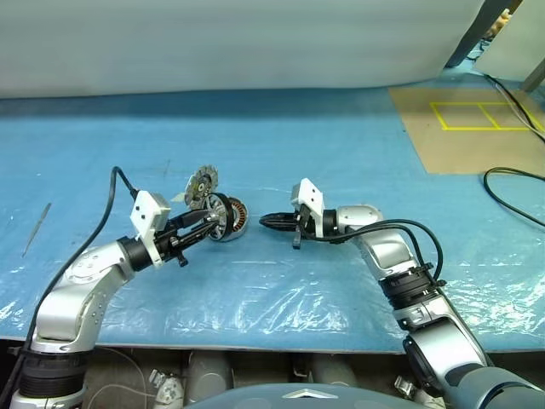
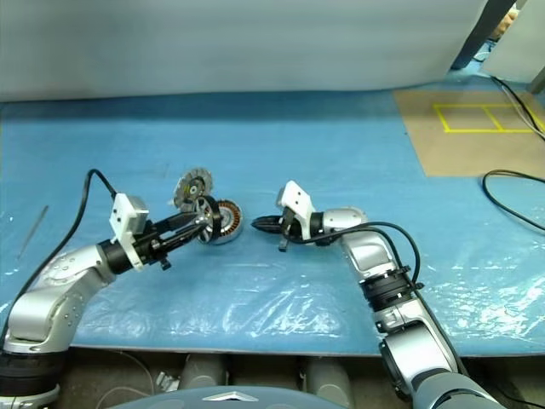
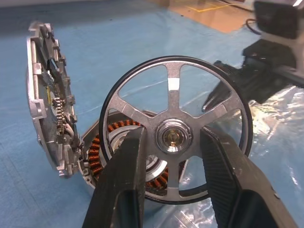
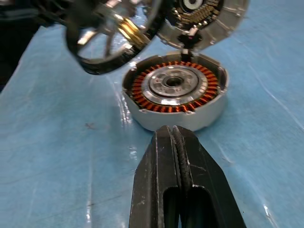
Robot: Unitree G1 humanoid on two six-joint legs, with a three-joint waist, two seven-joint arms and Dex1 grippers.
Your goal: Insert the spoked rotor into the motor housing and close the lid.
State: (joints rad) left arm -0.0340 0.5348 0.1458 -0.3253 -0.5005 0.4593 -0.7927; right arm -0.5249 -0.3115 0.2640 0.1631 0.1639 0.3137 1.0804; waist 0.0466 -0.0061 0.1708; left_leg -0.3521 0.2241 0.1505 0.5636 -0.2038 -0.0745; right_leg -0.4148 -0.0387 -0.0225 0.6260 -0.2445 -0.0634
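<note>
While left hand (image 3: 173, 156) grips spoked rotor (image 3: 175, 130), housing (image 4: 175, 90) uncovered.

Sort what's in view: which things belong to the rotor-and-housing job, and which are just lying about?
Job:
spoked rotor, held in the left gripper
motor housing with copper windings
hinged lid, standing open
right gripper, shut, empty

Lying about:
thin stick on the blue sheet
black cable
brown board with yellow tape

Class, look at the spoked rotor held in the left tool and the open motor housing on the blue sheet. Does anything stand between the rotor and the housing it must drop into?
Nothing visible does. The left tool holds the spoked rotor right beside the motor housing, whose lid stands swung open to one side. The right tool, shut, points at the housing from the right side without covering its opening.
</note>
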